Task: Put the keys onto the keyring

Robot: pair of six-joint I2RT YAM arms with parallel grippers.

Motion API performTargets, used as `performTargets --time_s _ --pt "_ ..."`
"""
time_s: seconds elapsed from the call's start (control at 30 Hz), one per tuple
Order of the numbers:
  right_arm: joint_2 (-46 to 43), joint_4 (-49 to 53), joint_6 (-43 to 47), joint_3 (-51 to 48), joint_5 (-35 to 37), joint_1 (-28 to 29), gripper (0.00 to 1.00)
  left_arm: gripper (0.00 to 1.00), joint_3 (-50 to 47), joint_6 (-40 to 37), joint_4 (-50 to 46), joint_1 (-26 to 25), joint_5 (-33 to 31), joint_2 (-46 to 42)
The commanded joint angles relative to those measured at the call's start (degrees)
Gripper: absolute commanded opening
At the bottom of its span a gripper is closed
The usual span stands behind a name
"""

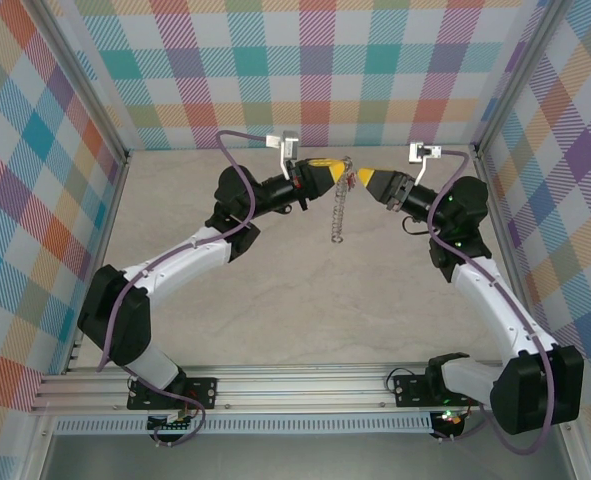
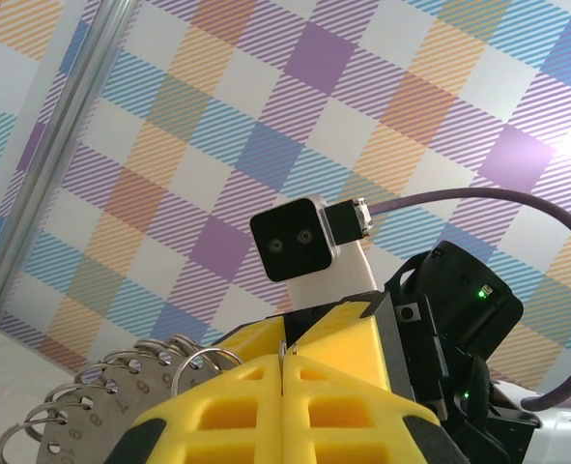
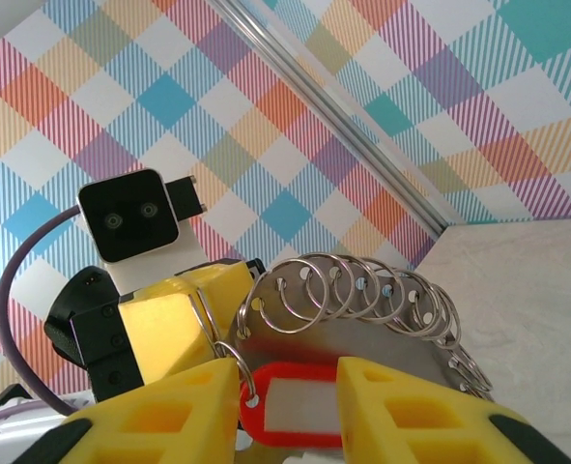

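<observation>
The left hand [image 2: 283, 348] is closed. Its two yellow fingers press flat together with no gap along the seam. A thin sliver of metal shows right at their tips, and a silver ring curves out just to the left of them. From above, the keyring [image 1: 337, 212] hangs from just beyond those fingertips, clear of the table [image 1: 275, 310]. The left hand therefore appears to grip it by one of its rings.

From the right wrist, the keyring is a flat grey metal plate with a row of silver split rings threaded through holes along its edge. The rings fan away above and to the right of the right hand's fingers. From the left wrist, the plate's end lies low and to the left of the left hand's fingers and is stamped with small digits.

The right hand [image 3: 290, 377] faces the left hand tip to tip, the two close together, with the keyring hanging between them. Its fingers stand apart, and the red key tag [image 3: 299, 406] sits in the gap just in front of the plate. The tag is a red plastic frame around a pale window, and its two ends reach the inner faces of both fingers. Whether the fingers press on it or merely flank it cannot be told.

A small ring at the tag's left corner, beside the right hand's left finger, links to a larger ring that runs toward the left hand's fingertips. Whether the tag is threaded onto one of the plate's own rings is unclear.
</observation>
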State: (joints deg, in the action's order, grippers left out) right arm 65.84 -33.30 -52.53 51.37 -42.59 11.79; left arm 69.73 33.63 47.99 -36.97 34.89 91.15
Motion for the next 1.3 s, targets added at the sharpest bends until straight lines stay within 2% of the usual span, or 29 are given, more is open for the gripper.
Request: performTargets --time_s 0.0,0.43,0.63,0.97,1.27 --pt "0.28 -5.05 -1.51 0.05 -1.44 -0.21 0.31 0.0 -0.05 1.18 5.54 0.32 0.69 -0.03" --pt "1.13 -5.9 -2.0 0.48 -2.53 0.5 0.3 0.0 0.58 1.79 5.89 0.41 0.6 1.15" --pt "1.24 -5.31 -1.68 0.9 -3.32 0.78 0.23 0.0 0.74 1.79 5.8 0.41 0.53 1.44" --pt "1.13 -4.66 -1.43 0.57 -3.76 1.04 0.0 0.0 1.06 1.83 5.8 0.41 0.09 1.76" --pt "0.74 -3.63 -1.16 -0.83 -3.52 1.98 0.0 0.0 1.96 2.12 5.98 0.41 -0.35 2.23"
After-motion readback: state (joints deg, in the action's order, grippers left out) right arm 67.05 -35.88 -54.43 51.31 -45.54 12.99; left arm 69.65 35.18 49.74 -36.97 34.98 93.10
